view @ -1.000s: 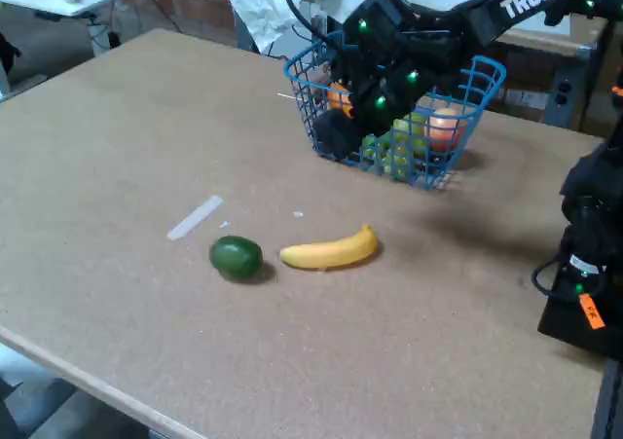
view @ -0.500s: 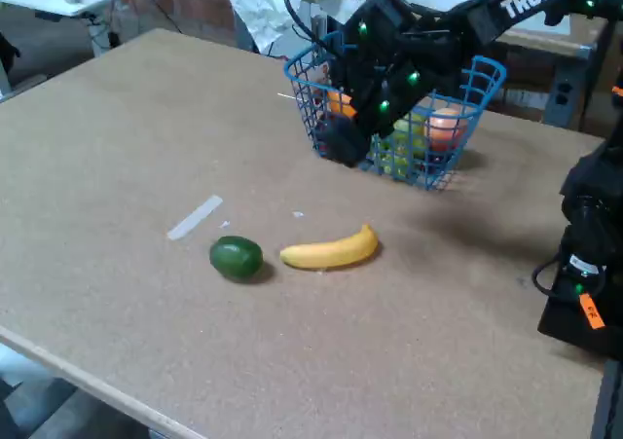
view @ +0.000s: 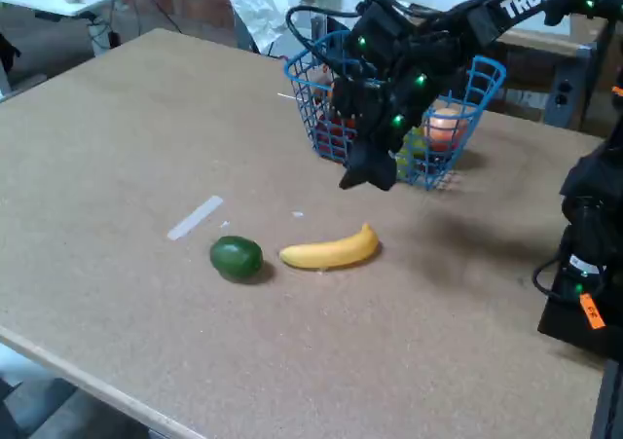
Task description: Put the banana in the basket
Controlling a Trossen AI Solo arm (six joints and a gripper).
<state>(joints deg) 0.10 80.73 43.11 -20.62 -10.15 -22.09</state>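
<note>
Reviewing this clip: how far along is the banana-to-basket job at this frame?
Early. Nothing is done: the banana lies on the table beside a green fruit. In hand: the gripper hangs in front of the basket, above the banana, holding nothing visible. Left: grasp, carry, drop in.

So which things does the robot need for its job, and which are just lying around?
Needed: the banana, the blue basket, the claw.
Just lying around: the green fruit, the white strip, the fruit already in the basket.
</note>
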